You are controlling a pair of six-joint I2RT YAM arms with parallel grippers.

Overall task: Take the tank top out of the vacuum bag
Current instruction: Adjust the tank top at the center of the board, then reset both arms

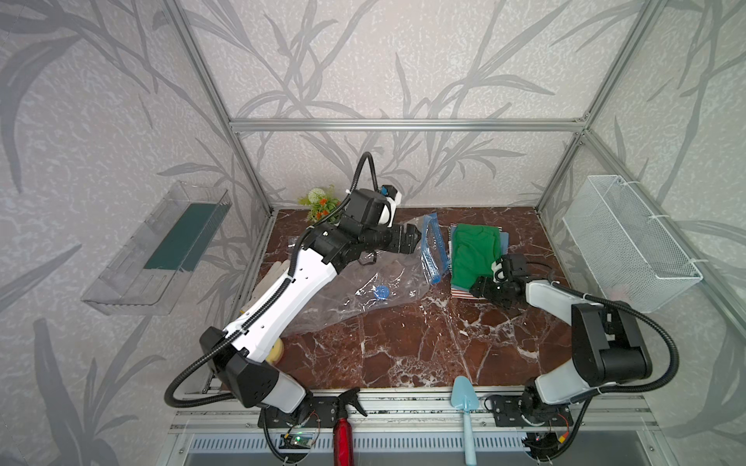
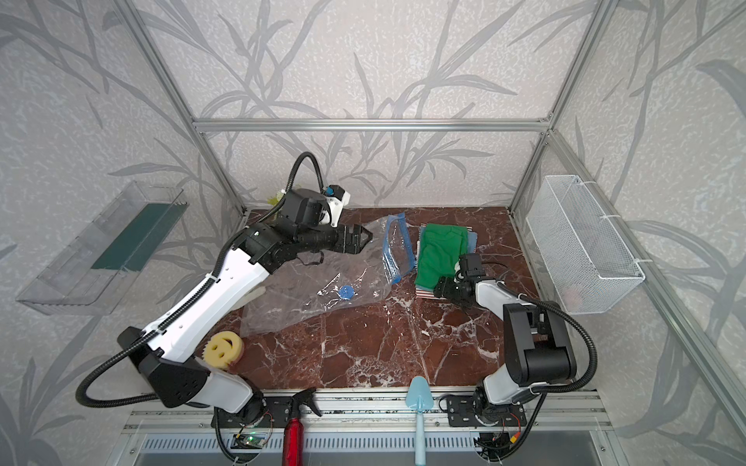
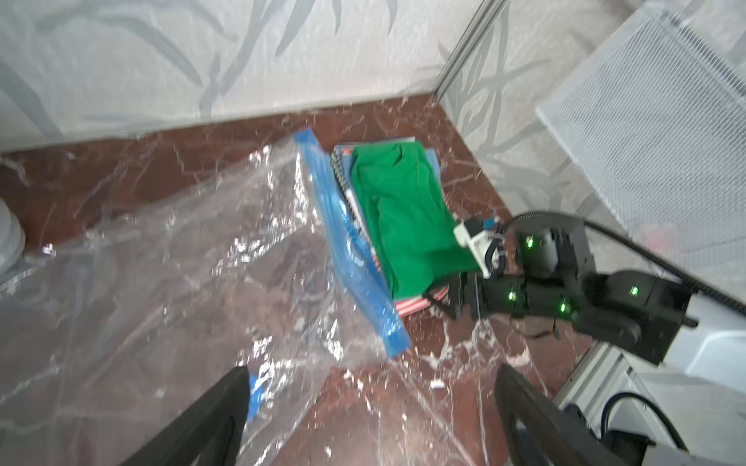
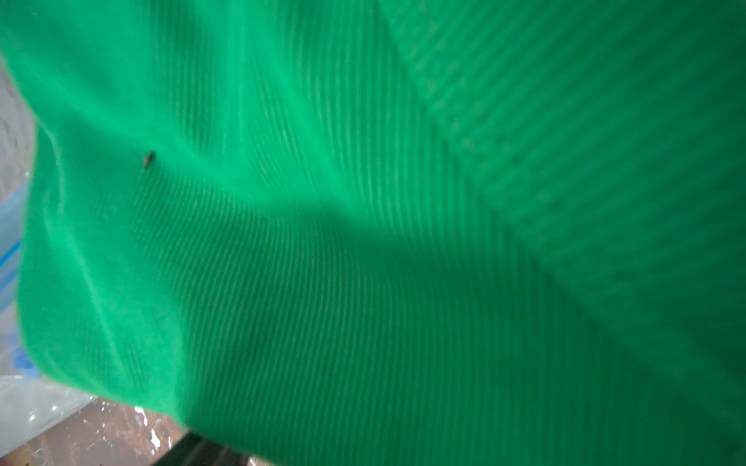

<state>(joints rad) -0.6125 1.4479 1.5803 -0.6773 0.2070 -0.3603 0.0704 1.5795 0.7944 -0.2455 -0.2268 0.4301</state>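
Left gripper (image 3: 373,373): jaws wide apart, empty, hovering over vacuum bag (image 1: 363,282).
Bag: flat, limp, crinkly, on table (image 1: 403,355) left of centre. Blue zip strip (image 1: 434,250) at end facing tank top. Nothing green inside.
Tank top (image 1: 472,252): out of bag, just beside zip strip, folded on stack of folded striped and blue clothes.
Handling, judged: ribbed knit, light, soft, will drape. Pinch folded hem, not mid-panel.
Right gripper (image 1: 478,288): at garment's near edge, jaws look spread, no fabric seen pinched.

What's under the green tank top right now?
A flat stack: folded clothes, black-and-white striped, blue and red-and-white striped, peek out around the tank top. The cloth covers their middles, so how many items lie there is unclear.
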